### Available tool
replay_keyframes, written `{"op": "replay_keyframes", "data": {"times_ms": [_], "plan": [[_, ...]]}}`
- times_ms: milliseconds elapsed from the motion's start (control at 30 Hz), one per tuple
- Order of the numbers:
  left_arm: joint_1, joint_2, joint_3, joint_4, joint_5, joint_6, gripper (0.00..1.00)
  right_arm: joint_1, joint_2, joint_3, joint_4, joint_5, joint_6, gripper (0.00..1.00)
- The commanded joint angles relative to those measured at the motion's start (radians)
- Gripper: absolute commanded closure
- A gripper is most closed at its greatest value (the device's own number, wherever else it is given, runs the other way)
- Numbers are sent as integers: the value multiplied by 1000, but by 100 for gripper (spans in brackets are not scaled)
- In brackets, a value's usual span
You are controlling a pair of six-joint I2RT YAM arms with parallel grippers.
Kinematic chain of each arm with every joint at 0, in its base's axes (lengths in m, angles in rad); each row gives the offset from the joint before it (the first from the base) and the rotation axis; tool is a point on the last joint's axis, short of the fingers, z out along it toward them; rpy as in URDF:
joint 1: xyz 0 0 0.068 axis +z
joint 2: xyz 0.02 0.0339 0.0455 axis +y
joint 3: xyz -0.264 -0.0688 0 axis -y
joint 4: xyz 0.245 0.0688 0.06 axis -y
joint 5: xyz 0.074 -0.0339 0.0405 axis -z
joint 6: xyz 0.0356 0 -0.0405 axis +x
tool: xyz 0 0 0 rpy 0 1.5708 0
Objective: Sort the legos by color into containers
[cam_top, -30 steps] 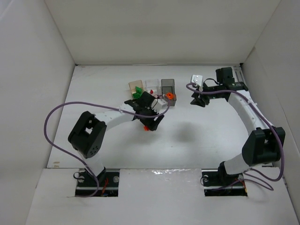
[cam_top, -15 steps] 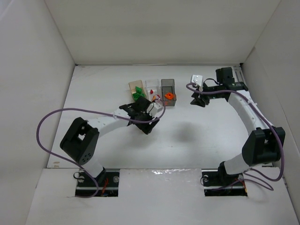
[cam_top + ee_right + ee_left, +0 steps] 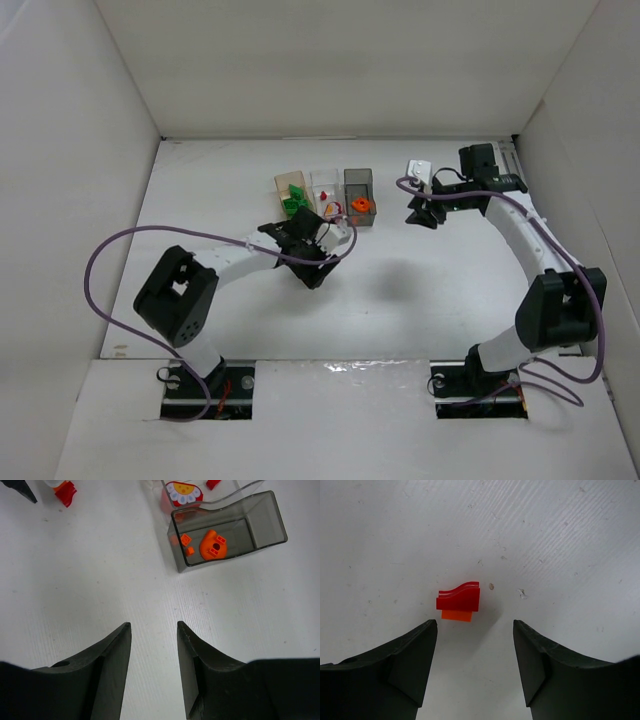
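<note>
A small red brick stuck on an orange brick (image 3: 459, 601) lies on the white table just ahead of my left gripper (image 3: 475, 626), which is open and empty; the piece sits nearer the left finger. In the top view my left gripper (image 3: 314, 270) hides it. The tan-orange bin (image 3: 290, 183) holds green legos (image 3: 292, 203), the clear bin (image 3: 324, 181) holds red pieces, and the smoky grey bin (image 3: 358, 180) (image 3: 265, 522) holds the round orange piece (image 3: 211, 544) and small orange bricks. My right gripper (image 3: 152, 626) (image 3: 418, 215) is open and empty, right of the bins.
A small white camera (image 3: 419, 170) sits on the right gripper. White walls enclose the table on three sides. The red and orange piece (image 3: 65, 492) and a left fingertip (image 3: 20, 489) show in the right wrist view.
My left gripper has shifted over the red and orange piece, which showed beside it in the top view a second ago. The right arm has not moved.
</note>
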Motion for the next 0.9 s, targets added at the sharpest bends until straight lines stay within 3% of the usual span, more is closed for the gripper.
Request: {"op": "replay_keyframes", "data": {"times_ms": [0, 267, 867], "plan": [[0, 4, 18, -10, 20, 31, 41, -7, 12, 33, 7, -39, -6, 53], [0, 33, 18, -10, 29, 62, 52, -7, 30, 52, -2, -39, -15, 53], [66, 73, 60, -19, 49, 128, 49, -7, 48, 61, -12, -39, -15, 52]]}}
